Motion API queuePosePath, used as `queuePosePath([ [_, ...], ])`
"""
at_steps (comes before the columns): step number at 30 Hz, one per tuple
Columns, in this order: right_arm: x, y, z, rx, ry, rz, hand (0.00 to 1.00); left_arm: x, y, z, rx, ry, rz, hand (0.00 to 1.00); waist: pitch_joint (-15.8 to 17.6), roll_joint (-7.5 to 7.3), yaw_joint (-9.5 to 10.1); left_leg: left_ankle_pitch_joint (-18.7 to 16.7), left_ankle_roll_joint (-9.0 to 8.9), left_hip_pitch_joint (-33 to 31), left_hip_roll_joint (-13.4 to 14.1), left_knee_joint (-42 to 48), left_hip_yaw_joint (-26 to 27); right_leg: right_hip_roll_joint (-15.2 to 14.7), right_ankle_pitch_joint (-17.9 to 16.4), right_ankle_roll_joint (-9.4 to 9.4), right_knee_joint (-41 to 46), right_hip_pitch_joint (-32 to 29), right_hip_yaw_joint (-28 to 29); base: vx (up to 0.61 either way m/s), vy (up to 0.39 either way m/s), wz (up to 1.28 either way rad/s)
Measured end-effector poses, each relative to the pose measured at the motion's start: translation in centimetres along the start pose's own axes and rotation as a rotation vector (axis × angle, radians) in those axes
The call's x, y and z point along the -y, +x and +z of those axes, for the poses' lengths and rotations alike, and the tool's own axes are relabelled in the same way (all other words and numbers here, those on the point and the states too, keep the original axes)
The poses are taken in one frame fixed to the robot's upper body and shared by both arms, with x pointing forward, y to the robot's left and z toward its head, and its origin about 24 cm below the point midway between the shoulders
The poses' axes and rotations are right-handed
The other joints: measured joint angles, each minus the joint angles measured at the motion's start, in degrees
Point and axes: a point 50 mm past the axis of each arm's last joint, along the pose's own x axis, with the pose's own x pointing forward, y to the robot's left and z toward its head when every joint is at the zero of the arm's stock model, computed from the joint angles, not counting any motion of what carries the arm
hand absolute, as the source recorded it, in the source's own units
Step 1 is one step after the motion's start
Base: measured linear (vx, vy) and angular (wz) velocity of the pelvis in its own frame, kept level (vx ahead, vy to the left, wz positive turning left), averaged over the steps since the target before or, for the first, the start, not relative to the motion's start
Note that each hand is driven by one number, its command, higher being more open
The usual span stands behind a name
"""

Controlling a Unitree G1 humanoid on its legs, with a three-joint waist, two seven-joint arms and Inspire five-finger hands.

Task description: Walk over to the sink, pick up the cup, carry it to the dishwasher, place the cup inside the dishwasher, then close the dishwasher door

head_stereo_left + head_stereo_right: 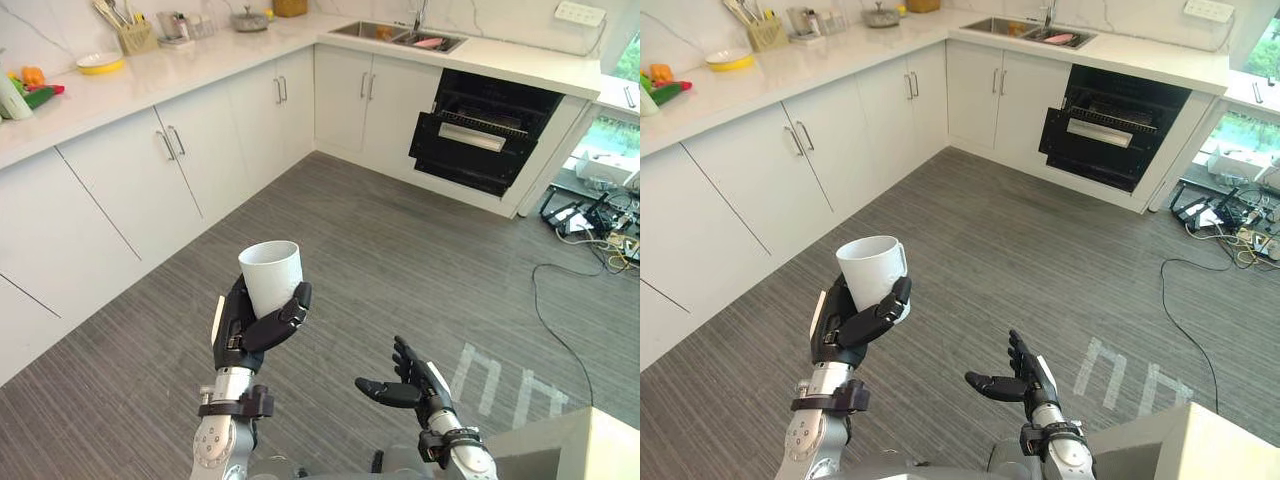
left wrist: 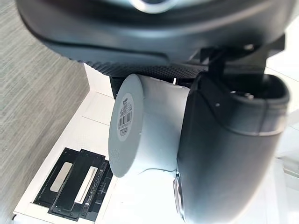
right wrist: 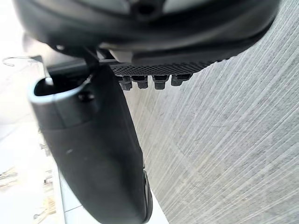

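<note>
My left hand (image 1: 250,325) is shut on a white cup (image 1: 272,275), held upright above the grey floor in the near middle. In the left wrist view the cup's base (image 2: 125,126) with a barcode label shows between the fingers and thumb. My right hand (image 1: 410,385) hangs open, palm facing inward, low at the right and holds nothing. The dishwasher (image 1: 485,135) stands across the room at the far right, its black door (image 1: 470,150) partly lowered. The sink (image 1: 400,37) lies in the counter just left of it.
White cabinets (image 1: 180,160) under a long counter (image 1: 200,60) run along the left and far wall. A yellow bowl (image 1: 100,63), a utensil holder and a pot sit on the counter. Loose cables (image 1: 600,220) lie on the floor at the far right.
</note>
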Motion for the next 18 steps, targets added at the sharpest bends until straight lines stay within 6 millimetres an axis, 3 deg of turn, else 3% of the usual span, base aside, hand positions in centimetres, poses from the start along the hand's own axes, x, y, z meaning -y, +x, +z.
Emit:
queuePosePath([
  [2,0.3,-0.6,-0.3,-0.006,0.007,-0.004,1.00,-0.1,-0.1,-0.2,-0.013,0.005,-0.008,0.00,-0.07,-0.09,-0.47,-1.74,-1.30,1.49,0.18,0.70,-1.35,0.34,3.42,-0.39,-3.30,-1.61,1.44,0.19,-0.117,0.43],
  [3,0.4,-0.9,-0.4,-0.004,0.009,-0.007,1.00,-0.1,-0.2,-0.4,-0.020,0.004,-0.016,0.00,-0.32,-0.32,-0.53,-3.48,-1.93,1.97,0.34,2.52,-2.12,0.28,4.70,-1.96,-3.73,-2.22,2.31,0.38,-0.243,0.46],
  [4,0.6,-1.3,-0.4,-0.005,0.010,-0.007,1.00,0.0,-0.4,-0.5,-0.028,0.003,-0.027,0.00,-0.86,-0.31,-0.71,-6.89,-2.76,2.32,1.10,6.36,-3.59,-0.17,6.07,-4.75,-1.95,-2.05,1.82,0.38,-0.248,0.46],
  [7,1.0,-1.7,-0.9,-0.037,0.009,-0.003,1.00,-0.1,-1.3,-1.5,-0.074,-0.013,-0.001,0.00,-4.09,0.36,-0.61,-10.70,-3.39,4.37,4.01,8.08,-4.55,1.21,4.91,-5.19,1.34,-0.91,-0.24,0.54,-0.261,0.34],
  [8,1.2,-1.7,-0.6,-0.025,0.002,-0.009,1.00,0.3,-1.6,-1.9,-0.089,-0.031,0.002,0.00,-4.94,3.03,-1.20,-10.09,0.06,0.63,8.00,21.28,-4.09,3.56,1.76,-5.98,1.42,0.82,-2.93,0.59,-0.177,0.34],
  [9,1.5,-1.7,-0.4,-0.026,-0.012,-0.017,1.00,0.6,-1.7,-2.1,-0.096,-0.042,-0.001,0.00,-5.10,3.74,-1.07,-7.73,1.89,-1.04,10.02,26.72,-2.93,4.45,0.68,-6.35,1.48,1.66,-3.39,0.60,-0.171,0.35],
  [10,1.7,-1.7,-0.3,-0.025,-0.023,-0.014,1.00,0.9,-2.0,-2.5,-0.112,-0.053,-0.001,0.00,-5.00,4.38,-0.81,-1.47,3.29,-3.27,14.48,34.22,-0.03,6.00,-0.83,-7.37,0.55,4.62,-4.32,0.58,-0.147,0.14],
  [11,1.5,-1.7,-0.4,-0.028,-0.018,-0.013,1.00,1.0,-2.2,-2.9,-0.130,-0.057,-0.003,0.00,-4.84,4.19,-0.55,-1.12,2.24,-5.14,16.84,39.66,0.65,7.15,-1.88,-8.14,-1.72,8.39,-4.77,0.57,-0.128,0.09],
  [13,1.7,-1.5,0.0,-0.013,-0.025,-0.018,1.00,0.9,-2.3,-3.0,-0.137,-0.055,-0.007,0.00,-4.80,4.02,-0.52,-4.08,0.43,-8.30,16.17,39.14,1.86,7.61,-2.24,-8.22,-6.56,13.46,-4.79,0.59,-0.075,0.02],
  [14,2.0,-1.2,0.4,0.003,-0.029,-0.031,1.00,0.9,-1.9,-2.8,-0.127,-0.051,-0.017,0.00,-4.80,3.68,-0.46,-5.80,-1.43,-12.10,13.36,33.01,3.11,7.20,-1.49,-7.13,-11.06,17.07,-4.60,0.52,-0.028,-0.02],
  [17,2.3,-1.0,0.8,0.014,-0.026,-0.046,1.00,1.1,-1.5,-2.6,-0.111,-0.053,-0.028,0.00,-4.60,3.41,1.08,-5.10,-3.44,-16.47,8.73,20.73,2.82,6.23,-1.06,-6.38,-15.04,21.35,-3.03,0.48,0.040,-0.24],
  [18,2.6,-1.0,0.7,0.008,-0.024,-0.057,1.00,1.0,-1.5,-2.5,-0.107,-0.051,-0.029,0.00,-4.55,3.46,2.07,-3.19,-4.10,-18.42,6.81,15.78,1.67,6.08,-1.39,-5.85,-15.79,23.59,-1.46,0.53,0.121,-0.70],
])
